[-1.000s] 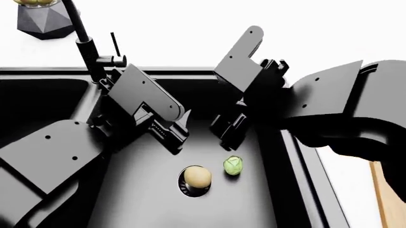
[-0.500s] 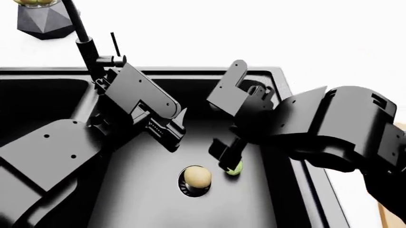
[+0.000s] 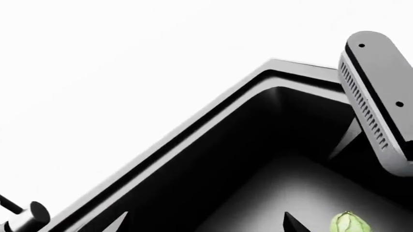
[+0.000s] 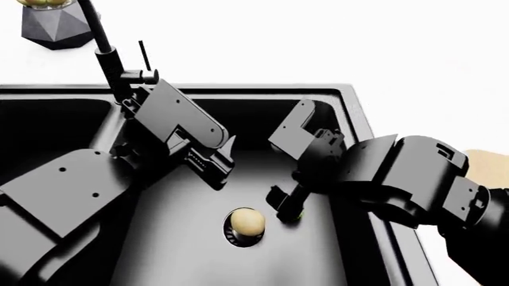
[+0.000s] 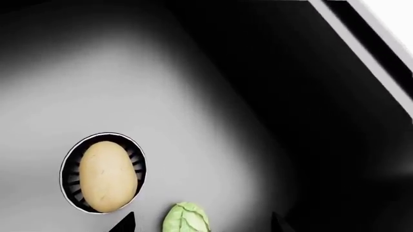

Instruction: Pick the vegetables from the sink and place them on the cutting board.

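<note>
Cabbage [image 4: 294,213] seemingly below right fingers [image 4: 280,210], mostly hidden.

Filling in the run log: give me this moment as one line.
right gripper: open, jaws above cabbage | left gripper: open, idle over sink | potato: on drain | phase: pre-grasp

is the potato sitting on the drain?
Yes, in the right wrist view the potato lies right on the round drain, whose ring shows around it, in the sink.
</note>
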Controlling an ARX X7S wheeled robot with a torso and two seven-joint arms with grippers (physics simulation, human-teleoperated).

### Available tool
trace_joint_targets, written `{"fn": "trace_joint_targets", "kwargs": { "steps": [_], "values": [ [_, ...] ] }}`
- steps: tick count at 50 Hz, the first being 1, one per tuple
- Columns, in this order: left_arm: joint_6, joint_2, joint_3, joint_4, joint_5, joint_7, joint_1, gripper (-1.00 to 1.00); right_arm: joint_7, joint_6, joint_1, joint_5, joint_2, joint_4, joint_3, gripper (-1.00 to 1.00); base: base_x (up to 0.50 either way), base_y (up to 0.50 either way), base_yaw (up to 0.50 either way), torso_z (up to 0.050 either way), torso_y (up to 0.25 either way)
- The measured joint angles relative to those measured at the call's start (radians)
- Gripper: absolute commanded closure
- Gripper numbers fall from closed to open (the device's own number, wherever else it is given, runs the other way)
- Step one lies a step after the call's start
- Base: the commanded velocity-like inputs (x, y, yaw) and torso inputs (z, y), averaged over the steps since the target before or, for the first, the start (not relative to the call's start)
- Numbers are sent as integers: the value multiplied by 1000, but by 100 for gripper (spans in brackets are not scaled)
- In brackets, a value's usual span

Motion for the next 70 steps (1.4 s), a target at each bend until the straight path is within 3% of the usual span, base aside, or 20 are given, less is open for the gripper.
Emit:
{"fn": "trace_joint_targets", "kwargs": {
  "steps": [34,70],
  "values": [
    [50,9,31,-45,14,-5,14,-100,-67,-162,-121,-79,-7,188,-37,-100,0,0,0,0,0],
    [75,19,54,-86,18,-9,13,-100,-224,-369,-196,-191,-147,572,-97,-100,0,0,0,0,0]
  ]
}}
